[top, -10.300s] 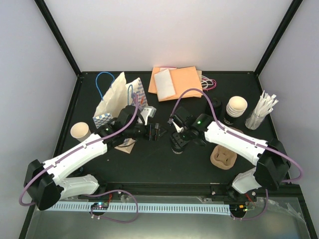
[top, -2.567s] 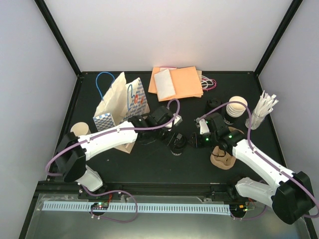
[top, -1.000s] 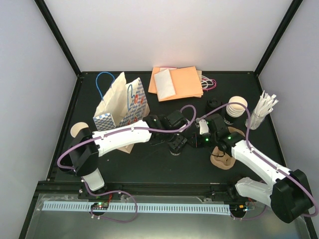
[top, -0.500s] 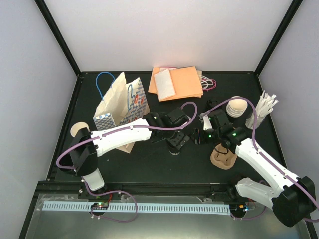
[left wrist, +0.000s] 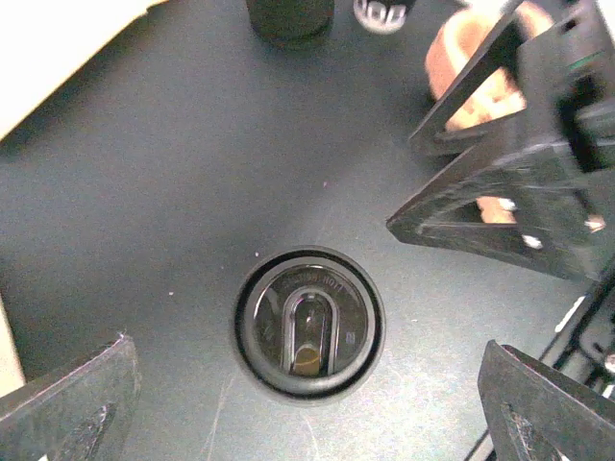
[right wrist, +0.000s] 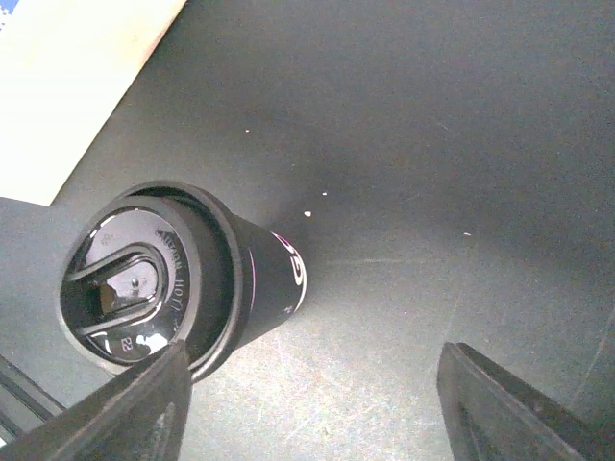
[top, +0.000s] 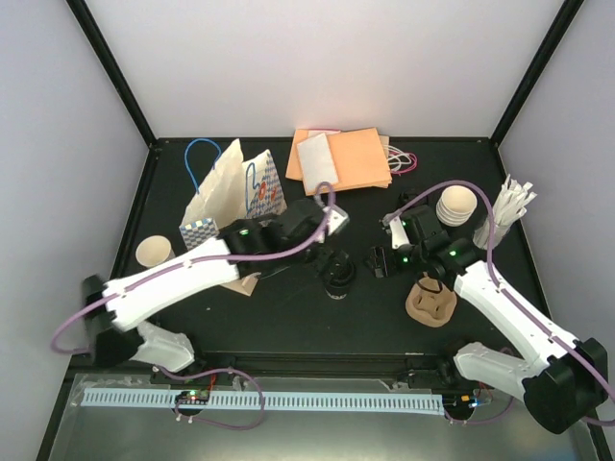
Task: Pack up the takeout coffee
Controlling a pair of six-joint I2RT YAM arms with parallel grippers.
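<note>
Left wrist view: left gripper (left wrist: 307,408) fingers (left wrist: 72,403) cut by bottom edge, tips only. View straight down on takeout coffee (left wrist: 307,331); cup wall hidden under lid. At top edge: dark cylinder (left wrist: 290,17) and small pale round item (left wrist: 381,12) cut off, identity unclear. Behind right gripper (left wrist: 404,184): pulp carrier (left wrist: 459,53) part-hidden.
Right wrist view: lid rim part-hidden behind one finger (right wrist: 125,403); wall logo unreadable. Top-left corner: pale sheet (right wrist: 67,86) cut off, overexposed.
Top view: cup dark on dark table (top: 288,317), near centre; outline blurs into left gripper.
</note>
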